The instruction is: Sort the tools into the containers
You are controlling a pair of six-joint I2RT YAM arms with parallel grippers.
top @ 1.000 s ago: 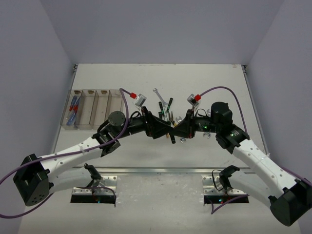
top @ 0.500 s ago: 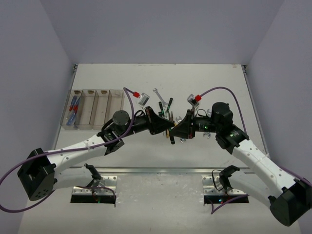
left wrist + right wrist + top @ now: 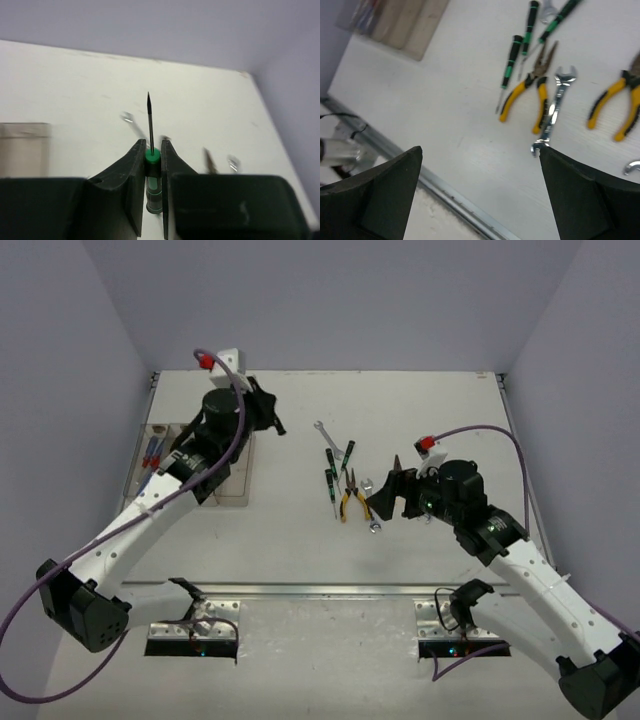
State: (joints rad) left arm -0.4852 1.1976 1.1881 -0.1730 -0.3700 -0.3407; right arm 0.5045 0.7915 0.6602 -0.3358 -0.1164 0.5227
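Observation:
In the left wrist view my left gripper [image 3: 153, 143] is shut on a green-and-black screwdriver [image 3: 152, 156], its thin shaft pointing straight out ahead. From above, that gripper [image 3: 272, 420] hangs over the back right end of the clear containers [image 3: 172, 480]. The leftmost bin holds red and blue screwdrivers [image 3: 150, 456]. More tools lie mid-table: green-handled screwdrivers [image 3: 510, 60], yellow pliers [image 3: 530, 92] and a silver wrench [image 3: 554, 107]. My right gripper [image 3: 480, 150] stands wide open above the table, just right of that pile [image 3: 390, 490], with nothing between its fingers.
A second pair of yellow pliers [image 3: 620, 107] and another wrench end [image 3: 632, 167] lie to the right of the pile. A further wrench [image 3: 322, 430] lies behind it. A metal rail [image 3: 330, 590] runs along the table's near edge.
My left arm has swung from the pile up and left to the containers, carrying the green screwdriver. My right gripper has opened wide and pulled back to the right.

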